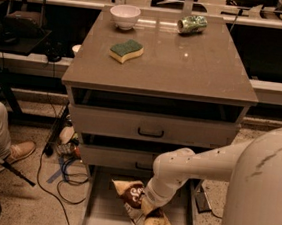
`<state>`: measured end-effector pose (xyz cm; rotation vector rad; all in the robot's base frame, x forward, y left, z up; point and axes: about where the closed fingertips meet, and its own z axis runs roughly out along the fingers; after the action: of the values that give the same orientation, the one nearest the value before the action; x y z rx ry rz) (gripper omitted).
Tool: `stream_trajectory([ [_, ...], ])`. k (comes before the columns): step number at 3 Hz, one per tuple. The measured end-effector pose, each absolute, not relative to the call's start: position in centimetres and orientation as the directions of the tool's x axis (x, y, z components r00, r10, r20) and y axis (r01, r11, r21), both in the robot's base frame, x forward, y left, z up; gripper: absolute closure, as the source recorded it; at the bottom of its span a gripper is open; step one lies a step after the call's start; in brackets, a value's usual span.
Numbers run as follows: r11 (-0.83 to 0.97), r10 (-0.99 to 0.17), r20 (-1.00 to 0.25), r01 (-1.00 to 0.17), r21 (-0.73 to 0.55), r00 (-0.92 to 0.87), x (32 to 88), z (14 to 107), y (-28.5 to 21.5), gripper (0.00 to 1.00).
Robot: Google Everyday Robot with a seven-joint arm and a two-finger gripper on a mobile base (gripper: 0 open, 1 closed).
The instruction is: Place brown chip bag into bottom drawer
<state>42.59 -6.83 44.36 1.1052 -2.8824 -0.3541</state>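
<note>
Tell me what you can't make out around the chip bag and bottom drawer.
The end effector is down at the brown chip bag over the bottom drawer; the arm hides its grip, camera view.
The brown chip bag's middle is covered by the end effector, so contact with the drawer floor is unclear.
The bottom drawer's front end is cut off by the lower edge.
</note>
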Motion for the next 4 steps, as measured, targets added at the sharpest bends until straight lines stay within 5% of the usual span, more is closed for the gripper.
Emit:
stream_trajectory([
  [3,0.691,-0.628,-0.186,-0.651,0.314,-0.756,47.6,38.2,-6.1,1.00],
  [4,0.682,-0.573,-0.245,-0.620,0.387,-0.782,50.2,33.1,-5.6,0.86],
])
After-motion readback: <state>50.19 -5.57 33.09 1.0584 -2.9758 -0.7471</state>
